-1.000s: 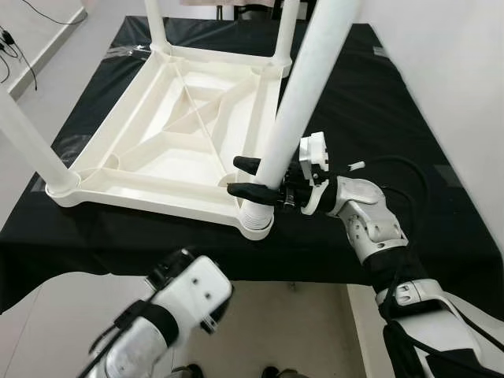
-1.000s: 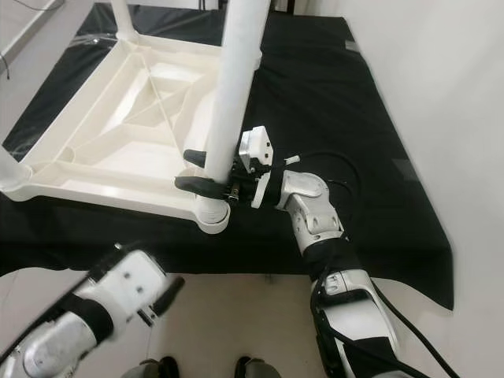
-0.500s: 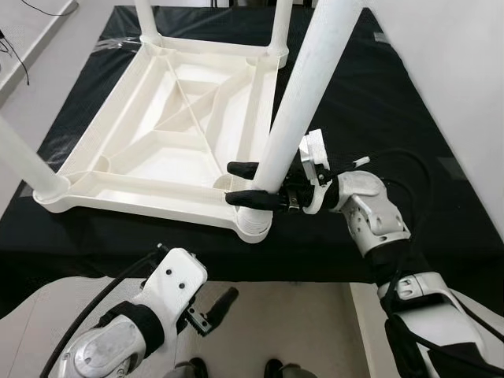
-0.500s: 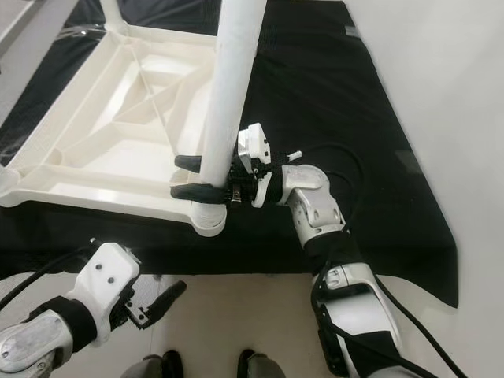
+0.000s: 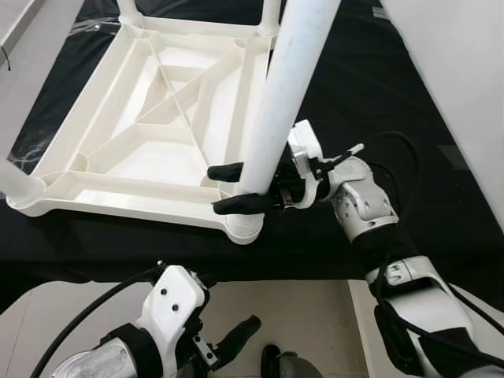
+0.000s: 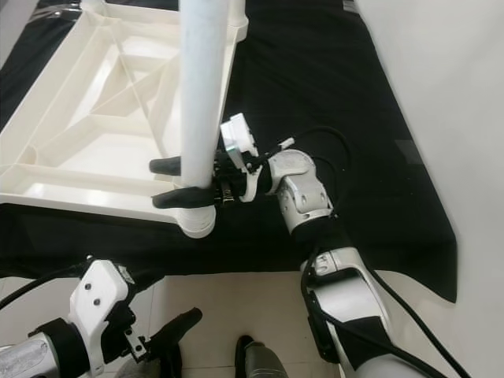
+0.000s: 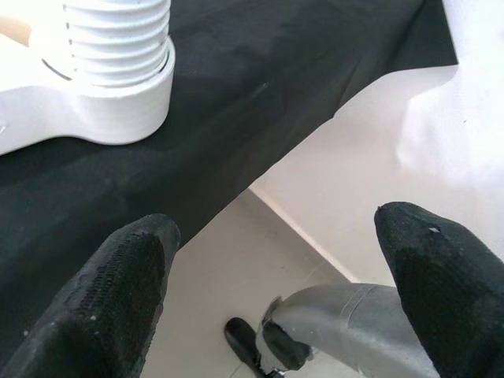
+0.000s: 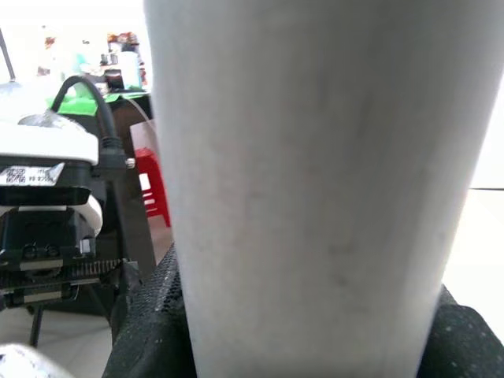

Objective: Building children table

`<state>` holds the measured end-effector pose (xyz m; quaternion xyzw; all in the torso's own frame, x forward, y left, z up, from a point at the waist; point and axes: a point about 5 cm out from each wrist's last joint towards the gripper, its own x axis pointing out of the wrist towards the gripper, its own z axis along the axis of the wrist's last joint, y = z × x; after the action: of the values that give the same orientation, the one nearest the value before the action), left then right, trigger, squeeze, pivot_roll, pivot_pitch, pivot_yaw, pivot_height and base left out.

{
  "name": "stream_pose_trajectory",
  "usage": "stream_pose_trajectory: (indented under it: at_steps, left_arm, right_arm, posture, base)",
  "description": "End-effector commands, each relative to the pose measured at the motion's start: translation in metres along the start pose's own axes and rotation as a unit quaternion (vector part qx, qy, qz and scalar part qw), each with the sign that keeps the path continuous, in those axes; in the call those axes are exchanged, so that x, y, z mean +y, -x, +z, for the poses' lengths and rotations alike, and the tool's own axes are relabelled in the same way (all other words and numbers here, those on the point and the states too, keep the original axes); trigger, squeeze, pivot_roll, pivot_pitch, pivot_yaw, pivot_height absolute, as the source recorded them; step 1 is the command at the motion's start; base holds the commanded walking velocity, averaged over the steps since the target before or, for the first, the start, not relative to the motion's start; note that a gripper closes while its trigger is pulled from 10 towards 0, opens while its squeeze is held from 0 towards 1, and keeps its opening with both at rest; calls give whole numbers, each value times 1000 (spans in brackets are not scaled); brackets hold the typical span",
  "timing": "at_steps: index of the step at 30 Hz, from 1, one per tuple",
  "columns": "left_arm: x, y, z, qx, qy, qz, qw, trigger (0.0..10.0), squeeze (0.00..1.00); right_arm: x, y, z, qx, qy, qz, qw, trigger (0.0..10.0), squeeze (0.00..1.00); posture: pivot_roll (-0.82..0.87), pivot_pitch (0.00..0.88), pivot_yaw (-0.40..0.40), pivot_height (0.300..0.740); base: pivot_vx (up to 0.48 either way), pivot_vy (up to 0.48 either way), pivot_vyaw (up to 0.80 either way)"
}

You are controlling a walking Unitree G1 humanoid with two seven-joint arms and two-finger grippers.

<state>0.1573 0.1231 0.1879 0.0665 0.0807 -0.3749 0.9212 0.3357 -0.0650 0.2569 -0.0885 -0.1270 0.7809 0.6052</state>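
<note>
The left claw point(image 5: 236, 337) is dropping lower, fingers spread over the floor. The right claw point(image 5: 228, 187) is still squeezing the white leg point(image 5: 277, 102), whose top is cut off, on the upside-down table point(image 5: 150, 150) lying on the bench point(image 5: 409, 110).

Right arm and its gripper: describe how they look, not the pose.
The right arm has glossy silver-white shells with black joints and black cables looping alongside. A white camera block sits at its wrist. The right gripper has two long, matte black fingers.
</note>
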Motion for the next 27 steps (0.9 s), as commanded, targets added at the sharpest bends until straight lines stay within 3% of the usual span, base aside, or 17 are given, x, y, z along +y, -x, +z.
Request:
stream_pose_trajectory:
  at_steps: [1,7,16,20,27]
  left_arm:
    - [-4,3,2,-9,1,-7,1000,10000,0]
    - [-3,3,2,-8,-4,-8,1000,10000,0]
    - [0,-1,2,-11,-2,-7,1000,10000,0]
    - [2,-3,1,-13,-1,-6,1000,10000,0]
    - [3,-4,1,-14,0,-3,1000,10000,0]
  right_arm:
    - [19,-9,-44,60,-81,47,994,10000,0]
    - [23,-10,-58,124,-49,33,991,10000,0]
    - [19,-10,-50,72,-80,-11,994,10000,0]
    - [15,-9,-51,77,-85,-26,993,10000,0]
    - [18,-13,-57,146,-48,-17,988,10000,0]
  posture:
    - [91,407,-65,740]
    - [80,404,-62,740]
    - [71,392,-62,740]
    - [67,385,-65,740]
    - [65,378,-70,740]
  base:
    - [0,0,0]
    - [0,0,0]
    - [0,0,0]
    - [0,0,0]
    - [0,0,0]
